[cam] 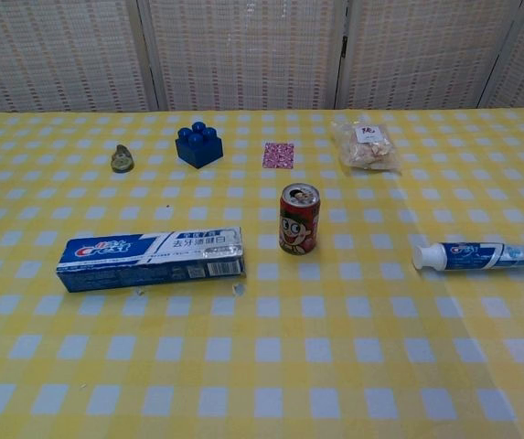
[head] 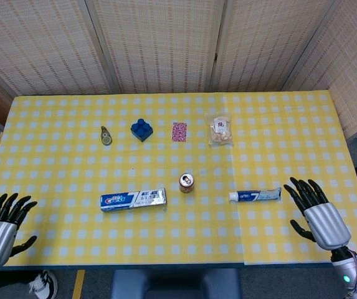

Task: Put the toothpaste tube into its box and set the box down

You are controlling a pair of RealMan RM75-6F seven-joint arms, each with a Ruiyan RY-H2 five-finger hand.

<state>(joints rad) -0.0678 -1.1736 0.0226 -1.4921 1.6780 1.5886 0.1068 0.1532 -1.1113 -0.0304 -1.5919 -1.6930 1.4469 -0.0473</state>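
1. Both hands, head view: the right hand (head: 318, 215) hovers over the near right corner of the table (head: 53, 243), fingers spread, holding nothing. Its fingertips lie just beside the crimped tail of the toothpaste tube (head: 255, 195), not touching it. The left hand (head: 2, 227) sits at the near left corner, partly off the table edge, fingers apart and empty, well apart from the box (head: 133, 199).

2. Head view, task items: box and tube both lie flat well in from the near edge, the box left of centre, the tube toward the right. A small can (head: 186, 182) stands between them. Tube cap points toward the can.

3. Head view, other items: a blue brick (head: 141, 129), a patterned card (head: 179, 131), a snack bag (head: 220, 129) and a small tape roll (head: 106, 136) form a row toward the table's back.

4. Chest view: neither hand appears. The box (cam: 151, 258) has flaps at its right end, apparently loose. The tube (cam: 481, 255) runs off the right frame edge. The can (cam: 299, 218) stands upright.

5. Judgement: nothing is yet grasped. Recommended: grip the tube at mid-body, lift clear of the can, and have the other hand steady the box with its open end presented.
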